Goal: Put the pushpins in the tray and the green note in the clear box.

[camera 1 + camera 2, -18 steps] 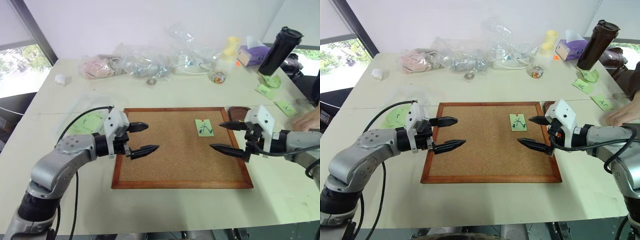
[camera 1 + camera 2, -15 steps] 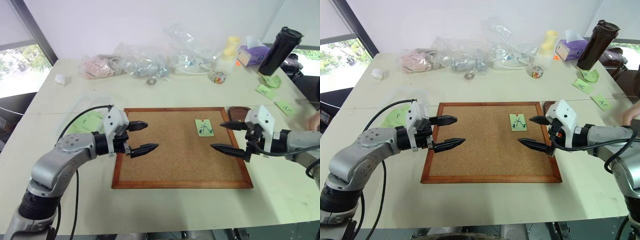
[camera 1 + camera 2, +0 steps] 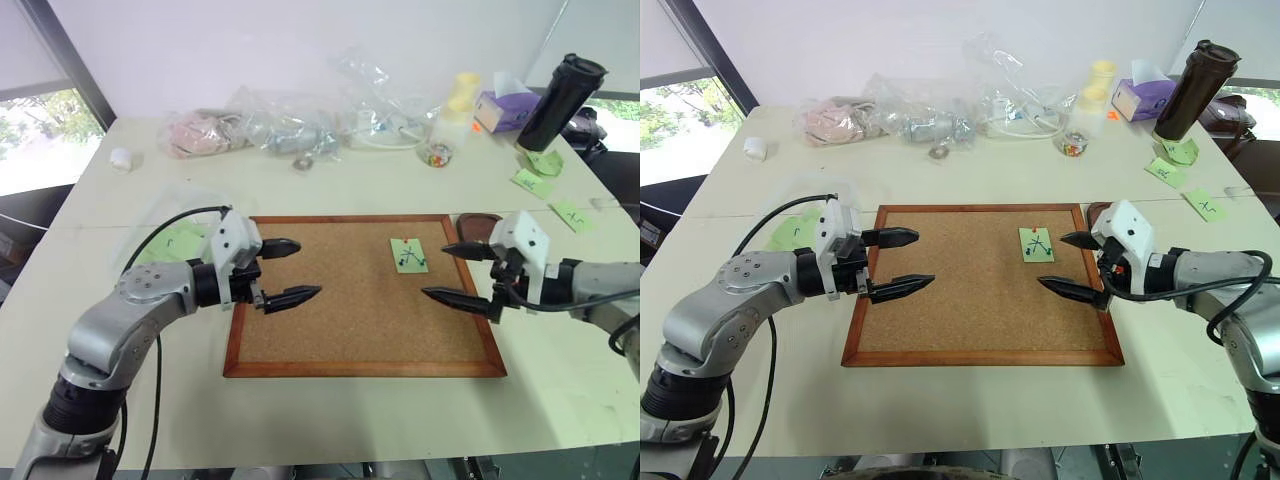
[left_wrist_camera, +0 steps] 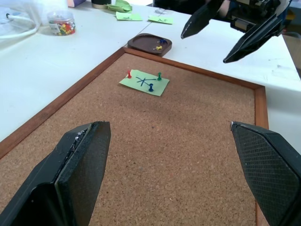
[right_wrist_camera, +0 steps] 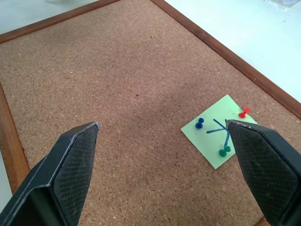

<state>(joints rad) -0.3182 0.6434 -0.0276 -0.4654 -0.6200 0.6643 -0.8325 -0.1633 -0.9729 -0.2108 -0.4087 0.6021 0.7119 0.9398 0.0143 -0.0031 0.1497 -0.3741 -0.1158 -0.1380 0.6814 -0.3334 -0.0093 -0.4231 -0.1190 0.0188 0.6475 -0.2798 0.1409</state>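
The green note [image 3: 408,255] lies on the corkboard [image 3: 340,330] near its far right corner, held down by three pushpins: red [image 4: 129,74], green [image 4: 159,76] and blue [image 4: 150,87]. Just past that corner sits the dark brown tray [image 3: 478,226] with a few pins in it. The clear box [image 3: 178,205] shows faintly to the left of the board, behind my left arm, with green paper in it. My left gripper [image 3: 305,268] hovers open over the board's left part. My right gripper [image 3: 433,270] hovers open over the right part, close to the note. Both are empty.
Clear plastic bags [image 3: 300,125] are piled along the table's far side. A small cup of coloured pins [image 3: 438,153], a purple tissue box [image 3: 505,108] and a tall dark bottle [image 3: 560,100] stand at the back right. More green notes [image 3: 540,172] lie near the right edge.
A person's hand that lay at the table's right edge has drawn back out of view. Both grippers have stayed open and in place.
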